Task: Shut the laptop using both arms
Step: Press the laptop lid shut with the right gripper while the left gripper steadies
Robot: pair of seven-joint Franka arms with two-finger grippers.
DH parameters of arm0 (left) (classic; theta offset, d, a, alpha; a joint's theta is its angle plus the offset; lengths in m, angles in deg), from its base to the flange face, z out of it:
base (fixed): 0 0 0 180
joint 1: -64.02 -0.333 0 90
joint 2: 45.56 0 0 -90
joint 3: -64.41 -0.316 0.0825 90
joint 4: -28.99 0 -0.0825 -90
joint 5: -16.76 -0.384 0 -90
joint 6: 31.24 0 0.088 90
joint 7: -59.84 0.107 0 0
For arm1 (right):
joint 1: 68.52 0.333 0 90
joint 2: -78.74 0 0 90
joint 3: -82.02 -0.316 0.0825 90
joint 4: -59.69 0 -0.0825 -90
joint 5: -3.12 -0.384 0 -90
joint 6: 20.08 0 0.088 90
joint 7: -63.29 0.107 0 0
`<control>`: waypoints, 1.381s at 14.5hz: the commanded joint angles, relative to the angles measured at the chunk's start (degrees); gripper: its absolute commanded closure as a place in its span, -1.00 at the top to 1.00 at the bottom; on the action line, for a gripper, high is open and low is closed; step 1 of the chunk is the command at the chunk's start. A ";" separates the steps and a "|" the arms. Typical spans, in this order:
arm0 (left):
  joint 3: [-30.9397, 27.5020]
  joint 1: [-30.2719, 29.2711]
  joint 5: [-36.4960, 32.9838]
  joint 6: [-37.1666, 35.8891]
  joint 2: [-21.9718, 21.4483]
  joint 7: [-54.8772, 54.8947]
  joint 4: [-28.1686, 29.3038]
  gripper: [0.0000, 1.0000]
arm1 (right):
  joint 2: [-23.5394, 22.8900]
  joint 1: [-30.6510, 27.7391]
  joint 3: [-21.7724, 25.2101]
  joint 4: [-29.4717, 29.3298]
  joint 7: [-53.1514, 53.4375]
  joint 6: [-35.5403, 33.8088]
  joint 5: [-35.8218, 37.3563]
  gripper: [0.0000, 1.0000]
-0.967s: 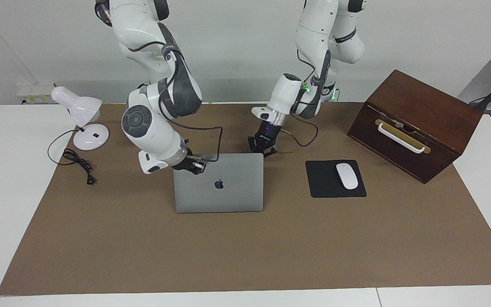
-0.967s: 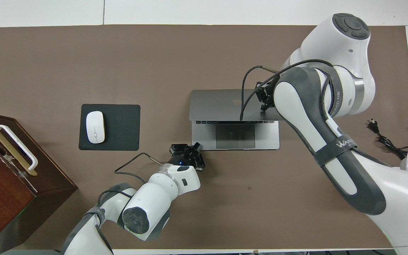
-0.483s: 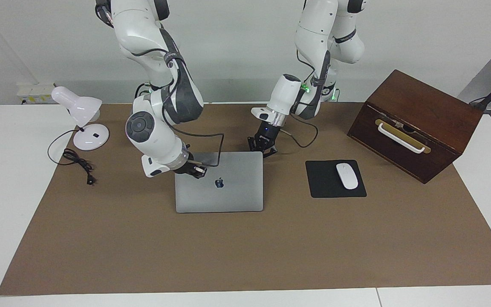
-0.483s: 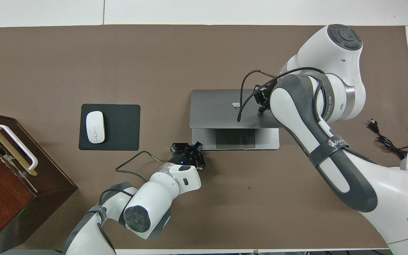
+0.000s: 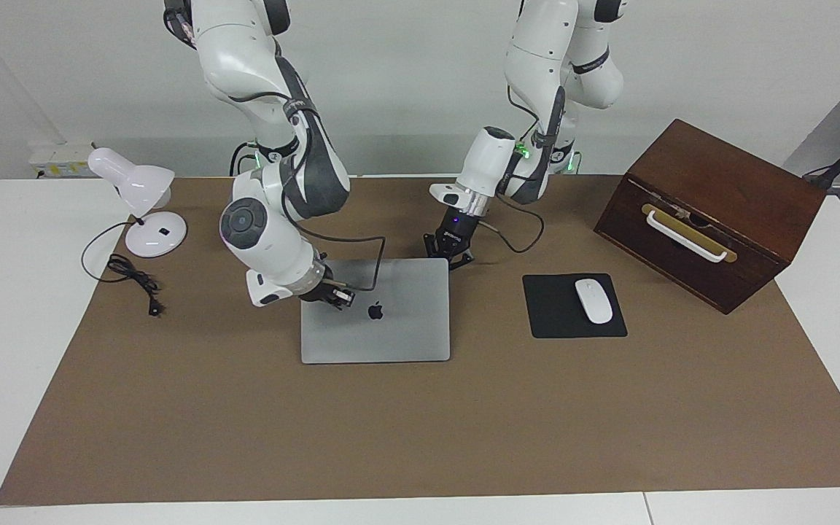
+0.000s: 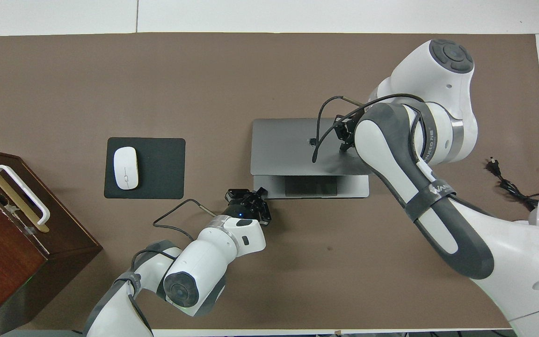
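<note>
Silver laptop (image 5: 383,321) lid has dropped lower under right fingers (image 5: 338,297), closed and empty; left fingers (image 5: 450,251) likewise.

two white jointed arms (image 5: 267,240) (image 5: 529,87) are seen, each fitted with dark grey joint covers and round grey end caps, looped with black cables, lettered in white on a grey band, lit green near the bases, and ended with small black fingered grippers.

Silver-grey laptop (image 5: 383,324) (dark apple logo on the lid) on a brown mat (image 5: 420,423) — white mouse (image 5: 593,300) on a black mouse pad (image 5: 558,321), dark-brown wooden box (image 5: 726,189), white lamp (image 5: 135,191).
</note>
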 commanded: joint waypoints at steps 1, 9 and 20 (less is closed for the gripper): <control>-1.16 1.27 0.47 1.18 2.03 1.15 -0.77 -1.00 | 0.61 -0.01 -0.27 1.90 1.18 1.74 -1.18 -1.00; -1.16 1.27 0.47 1.18 2.12 1.41 -0.68 -1.00 | 0.53 0.08 -0.27 4.09 1.18 4.72 -1.18 -1.00; -1.25 1.27 0.47 1.18 2.29 2.03 -0.77 -1.00 | 0.09 0.87 -0.27 4.18 1.62 5.26 -1.18 -1.00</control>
